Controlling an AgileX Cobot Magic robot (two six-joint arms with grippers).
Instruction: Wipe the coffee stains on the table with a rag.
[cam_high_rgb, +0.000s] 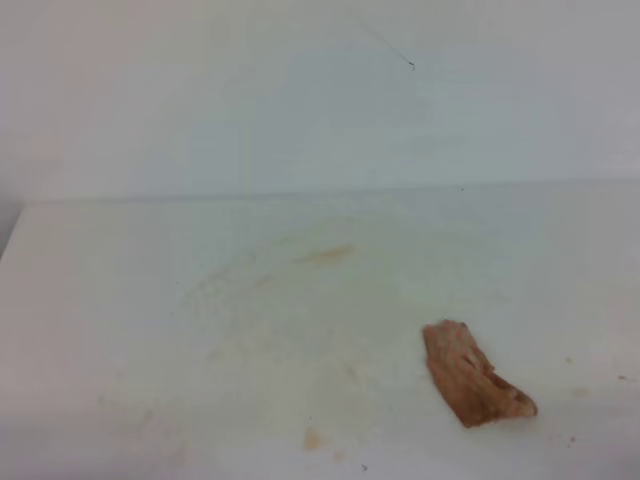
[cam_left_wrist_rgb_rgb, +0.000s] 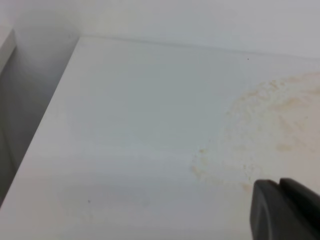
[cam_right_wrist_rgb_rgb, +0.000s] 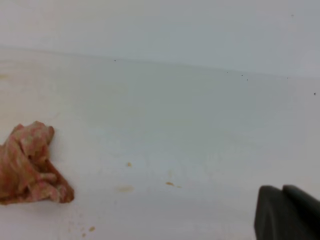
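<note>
White table (cam_high_rgb: 120, 300) — faint coffee stains (cam_high_rgb: 325, 255), crumpled rag (cam_high_rgb: 475, 378); right pincer (cam_right_wrist_rgb_rgb: 287, 212) pressed together, left pincer (cam_left_wrist_rgb_rgb: 285, 210) unclear.

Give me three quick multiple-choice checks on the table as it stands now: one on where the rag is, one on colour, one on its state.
1. In the exterior high view, where does the small pinkish-brown wrinkled cloth rag lie on the broad white flat table?
A. lower right
B. upper left
C. dead centre

2. What colour are the faint coffee smears?
A. dark blue
B. pale tan
C. bright green

3. What is the rag's state?
A. lying crumpled and loose on the table
B. clamped in a pincer
C. draped over the table's edge

Key: 1 A, the rag sits toward the lower right of that view. 2 B, the smears read as washed-out tan on white. 3 A, it lies bunched with nothing touching it in the exterior high and right wrist views.
</note>
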